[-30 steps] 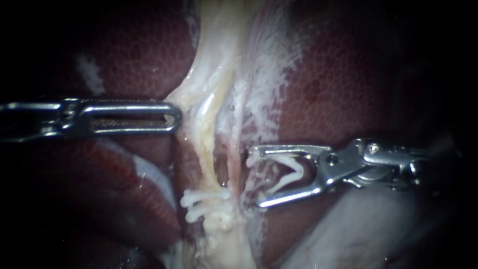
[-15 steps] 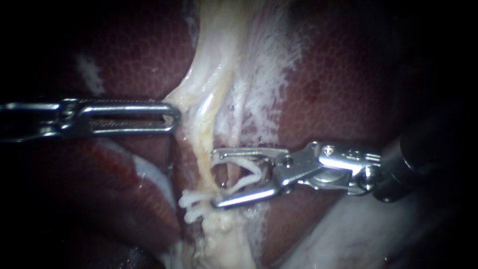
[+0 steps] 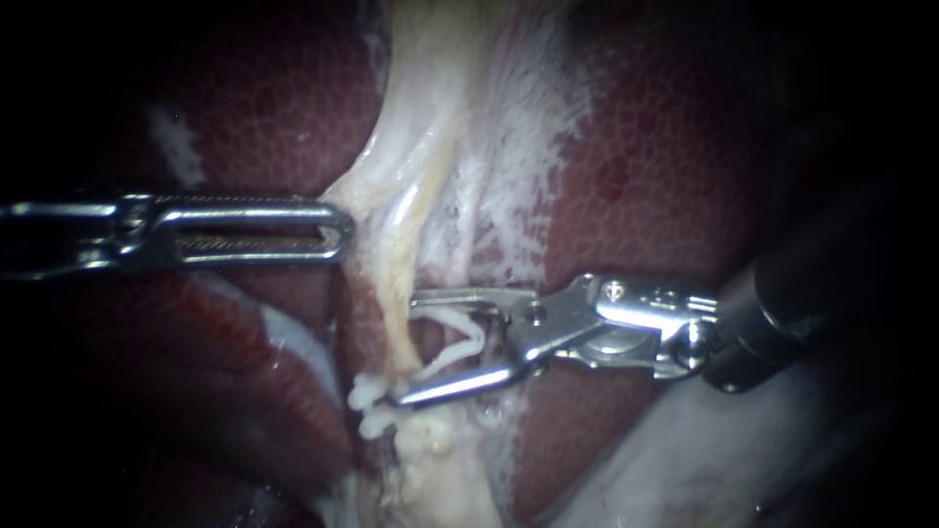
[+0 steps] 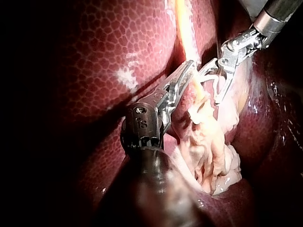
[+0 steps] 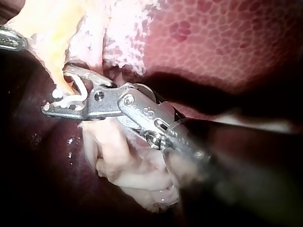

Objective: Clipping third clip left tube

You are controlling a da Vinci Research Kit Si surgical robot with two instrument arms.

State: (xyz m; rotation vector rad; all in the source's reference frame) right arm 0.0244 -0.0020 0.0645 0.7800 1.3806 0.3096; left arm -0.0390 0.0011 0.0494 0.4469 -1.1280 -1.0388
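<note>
My right instrument [image 3: 403, 348] comes in from the right, its jaws spread wide and holding an open white clip [image 3: 460, 342]. The jaw tips straddle the yellowish left tube [image 3: 396, 313], just above two white clips [image 3: 364, 393] fixed on it. The right wrist view shows the same: my right instrument [image 5: 55, 90], the loaded clip [image 5: 78, 94] and the tube [image 5: 57, 71] between the tips. My left instrument [image 3: 337, 231] lies level, jaws shut on the pale tissue [image 3: 377, 205] beside the tube. It also shows in the left wrist view [image 4: 185, 74].
Dark red liver [image 3: 665, 166] lies on both sides of the pale band. A second thin strand [image 3: 468, 225] runs right of the yellowish tube. A pale tissue mass [image 3: 704, 460] sits under the right shaft, and ragged pale tissue [image 4: 208, 156] hangs below the clips.
My right instrument has moved left with its clip, from beside the strands to straddling the yellowish tube. The left instrument has stayed put.
</note>
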